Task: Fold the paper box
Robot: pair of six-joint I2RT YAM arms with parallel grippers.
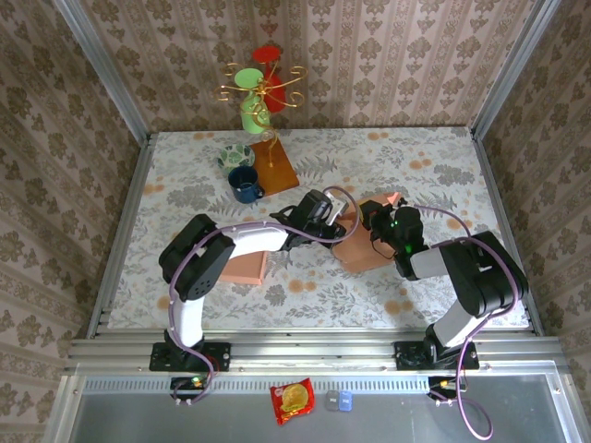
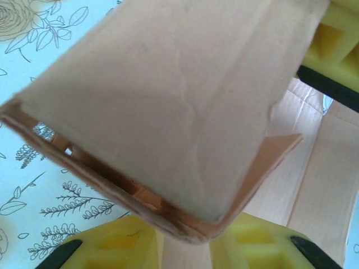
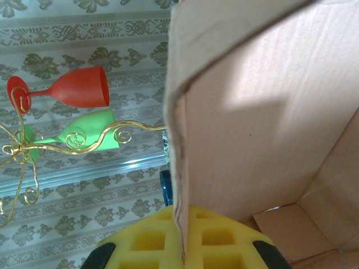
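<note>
1. At the middle of the table [image 1: 443, 166], from the top view: found the paper box [image 1: 362, 251] standing half-formed, open side up, with the left gripper [image 1: 340, 214] and the right gripper [image 1: 374, 220] both at its left side, close together. Judged the step in hand to be turning a wall flap inward and seating it.

2. At the left wrist: saw a broad cardboard flap [image 2: 168, 101] tipped across the view, its doubled lower edge lying between the yellow fingers [image 2: 118, 246]. Could not tell whether those fingers pinched the edge or merely straddled it. Judged it best to push along the crease line, low and square to the wall, so the flap would go down flat and not buckle at the corner.

3. At the right wrist: saw the edge of a box wall [image 3: 263, 123] running straight down into the yellow pads [image 3: 224, 241], which were closed tight on it. Judged it best to use this clamp as an anchor only, without pulling sideways, lest the box slide on the table or the thin wall bend.
</note>
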